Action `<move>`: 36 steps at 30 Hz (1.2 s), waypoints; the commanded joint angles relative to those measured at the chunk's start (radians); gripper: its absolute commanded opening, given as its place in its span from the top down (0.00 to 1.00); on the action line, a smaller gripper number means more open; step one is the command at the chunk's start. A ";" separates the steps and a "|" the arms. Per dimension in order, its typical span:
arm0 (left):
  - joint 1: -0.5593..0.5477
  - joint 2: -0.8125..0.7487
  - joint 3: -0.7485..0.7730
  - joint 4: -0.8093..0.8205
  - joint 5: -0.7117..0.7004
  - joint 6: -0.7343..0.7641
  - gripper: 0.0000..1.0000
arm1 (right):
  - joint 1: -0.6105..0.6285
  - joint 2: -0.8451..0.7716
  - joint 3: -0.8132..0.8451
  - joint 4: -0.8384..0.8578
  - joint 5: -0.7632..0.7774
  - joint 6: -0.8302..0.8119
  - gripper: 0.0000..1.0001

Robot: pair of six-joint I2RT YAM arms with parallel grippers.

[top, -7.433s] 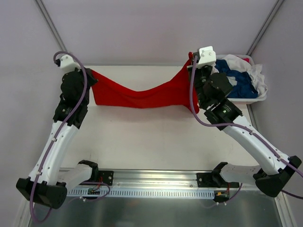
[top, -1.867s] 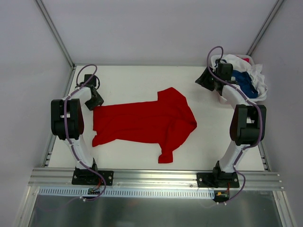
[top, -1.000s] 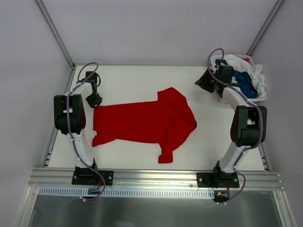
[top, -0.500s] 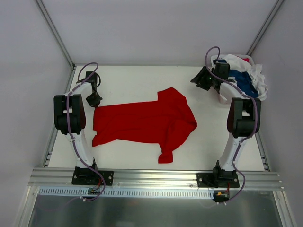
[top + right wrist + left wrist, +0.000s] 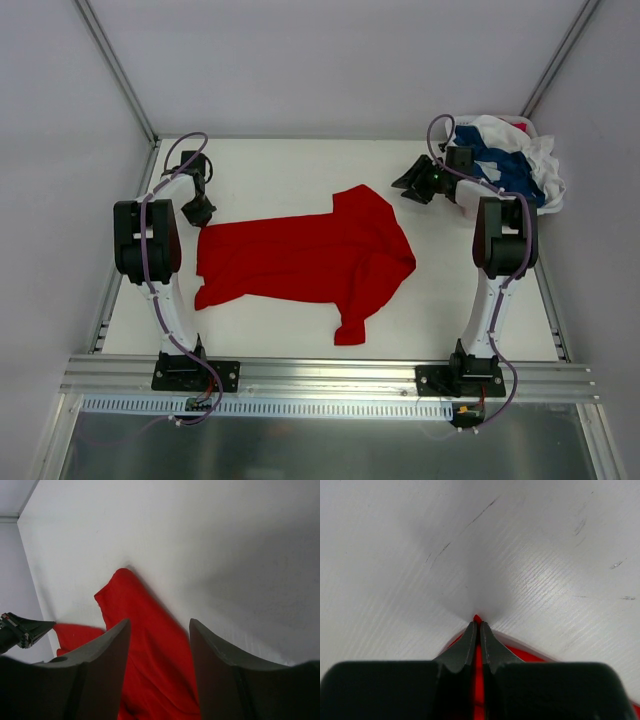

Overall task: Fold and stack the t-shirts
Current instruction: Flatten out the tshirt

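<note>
In the left wrist view, the dark body of the left gripper (image 5: 477, 625) hides nearly all of the red t-shirt (image 5: 520, 653). Only a thin strip shows at its closed fingers, and the bottom edge cuts off the rest. In the right wrist view, the cloth runs behind the fingers of the right gripper (image 5: 159, 625) and off the bottom edge. At the far right, heaped dark blue and white t-shirts (image 5: 508, 166) cover most of the basket (image 5: 520, 211); how many there are cannot be told.

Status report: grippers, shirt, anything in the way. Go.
Left gripper shut on red t-shirt, far-left corner. Right gripper open, empty, near its far sleeve. Shirt lies flat, unfolded. Other t-shirts heaped far right, nothing on the red one.
</note>
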 commanded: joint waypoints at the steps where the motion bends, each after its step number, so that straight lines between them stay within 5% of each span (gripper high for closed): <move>1: -0.005 -0.024 0.001 -0.036 0.003 0.005 1.00 | 0.012 -0.015 -0.038 0.068 -0.054 0.043 0.46; 16: -0.008 -0.043 -0.004 -0.036 0.009 0.009 1.00 | 0.050 -0.044 -0.207 0.231 -0.117 0.134 0.48; 26: -0.011 -0.038 0.001 -0.035 0.008 0.012 1.00 | 0.050 -0.022 -0.153 0.228 -0.121 0.140 0.97; 36: -0.016 -0.024 0.094 -0.037 0.009 0.037 1.00 | 0.047 -0.013 -0.005 0.168 -0.075 0.101 1.00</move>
